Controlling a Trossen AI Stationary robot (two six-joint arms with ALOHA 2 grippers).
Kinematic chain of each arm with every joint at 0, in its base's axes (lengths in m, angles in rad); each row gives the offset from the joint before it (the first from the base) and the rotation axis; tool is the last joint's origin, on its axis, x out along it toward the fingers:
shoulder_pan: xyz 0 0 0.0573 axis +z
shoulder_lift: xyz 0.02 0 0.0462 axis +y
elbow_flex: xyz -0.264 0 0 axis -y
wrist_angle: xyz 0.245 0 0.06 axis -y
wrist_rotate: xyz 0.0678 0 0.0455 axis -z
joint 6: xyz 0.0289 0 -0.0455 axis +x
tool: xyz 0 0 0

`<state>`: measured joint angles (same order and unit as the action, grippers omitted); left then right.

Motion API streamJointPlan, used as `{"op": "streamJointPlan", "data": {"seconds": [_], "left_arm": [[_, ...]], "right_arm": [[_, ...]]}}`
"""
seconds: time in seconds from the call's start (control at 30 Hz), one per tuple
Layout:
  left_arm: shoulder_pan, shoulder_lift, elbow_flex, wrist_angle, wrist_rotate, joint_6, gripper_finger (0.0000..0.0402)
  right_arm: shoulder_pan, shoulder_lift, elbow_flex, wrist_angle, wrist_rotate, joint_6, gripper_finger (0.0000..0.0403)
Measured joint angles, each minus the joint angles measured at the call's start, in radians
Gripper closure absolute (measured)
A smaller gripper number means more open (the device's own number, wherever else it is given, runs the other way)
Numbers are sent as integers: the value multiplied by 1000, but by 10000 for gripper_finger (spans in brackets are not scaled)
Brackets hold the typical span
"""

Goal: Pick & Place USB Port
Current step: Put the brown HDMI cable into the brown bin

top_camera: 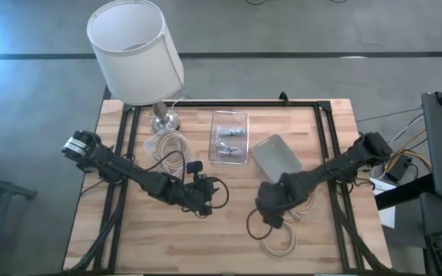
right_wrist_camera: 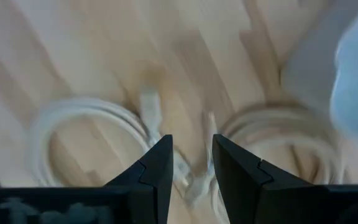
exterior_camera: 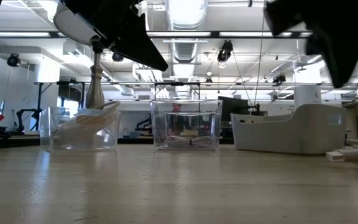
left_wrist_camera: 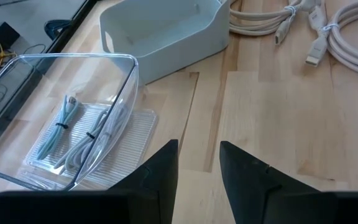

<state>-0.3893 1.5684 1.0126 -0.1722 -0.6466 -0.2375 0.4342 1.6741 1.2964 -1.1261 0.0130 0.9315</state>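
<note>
Several coiled white USB cables (top_camera: pixel 279 239) lie on the wooden table near its front right. In the right wrist view they blur into two loops (right_wrist_camera: pixel 86 124), with a plug end (right_wrist_camera: pixel 149 102) between them. My right gripper (top_camera: pixel 270 213) hovers above these cables, open, with a narrow gap (right_wrist_camera: pixel 191 163) between the fingers. My left gripper (top_camera: pixel 202 198) is over the table's middle front, open (left_wrist_camera: pixel 199 167) and holding nothing. It faces bare wood; to its left is a clear tray (left_wrist_camera: pixel 61 124) that holds bundled cables (left_wrist_camera: pixel 73 134).
A grey-white bin (top_camera: pixel 276 157) stands right of the clear tray (top_camera: pixel 229 136). Another clear container with a coiled cable (top_camera: pixel 163 146) sits beside the lamp (top_camera: pixel 136 50) at the far left. A black frame (top_camera: pixel 244 103) borders the table. Bare wood (top_camera: pixel 229 230) lies between the grippers.
</note>
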Motion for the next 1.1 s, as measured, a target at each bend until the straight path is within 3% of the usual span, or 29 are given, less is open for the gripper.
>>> {"op": "streamJointPlan", "data": {"seconds": [0.23,0.53,1.1], "left_arm": [[0,0,0,0,0,-1,280],[1,0,0,0,0,-1,280],[1,0,0,1,0,-1,280]], "right_arm": [[25,1,-155,12,-81,200,284],[24,1,-298,152,-171,216,277],[24,4,-414,269,-115,217,290]]}}
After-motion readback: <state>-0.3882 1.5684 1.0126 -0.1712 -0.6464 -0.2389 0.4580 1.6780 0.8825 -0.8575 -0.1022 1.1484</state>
